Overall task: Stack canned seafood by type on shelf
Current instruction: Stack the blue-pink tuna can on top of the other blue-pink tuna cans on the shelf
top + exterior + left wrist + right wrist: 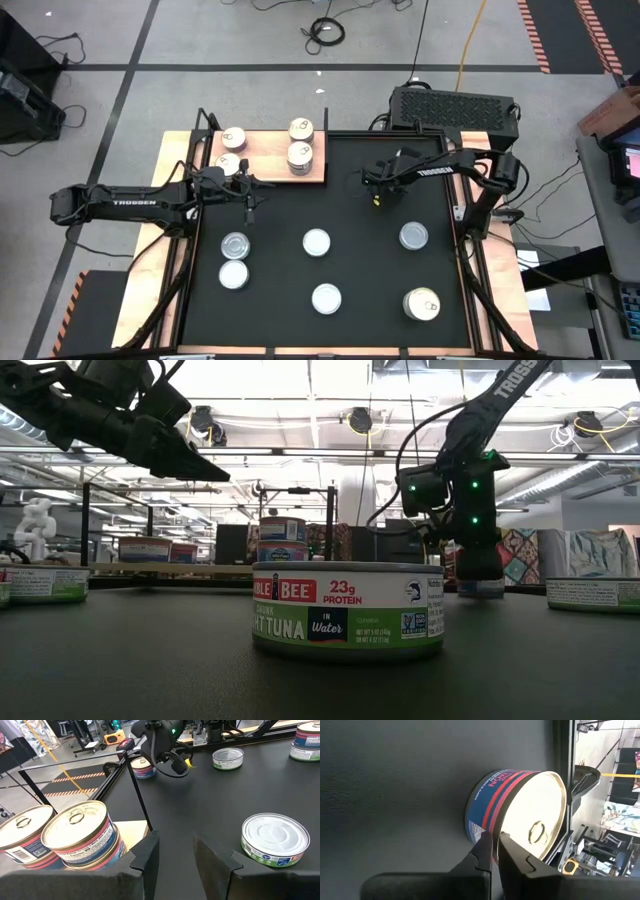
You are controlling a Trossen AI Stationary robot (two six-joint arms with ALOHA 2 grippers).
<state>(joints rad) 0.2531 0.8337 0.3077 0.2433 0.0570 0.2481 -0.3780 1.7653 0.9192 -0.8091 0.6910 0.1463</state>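
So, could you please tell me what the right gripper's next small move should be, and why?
Probably reopen the right gripper and re-centre it on the red-and-blue tin: its fingers look shut at the tin's edge, not around it.

Bright overhead ceiling lights [360, 420] blow out in low view. Black mat [350, 215] matte, shadows faint. Glare on tin lid [540, 815] in right wrist view; fingers [482, 857] soft-focus.

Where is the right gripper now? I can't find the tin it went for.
In the high view, the right gripper is over the black mat's far edge, right of the shelf, shut beside a blue-and-red tin.
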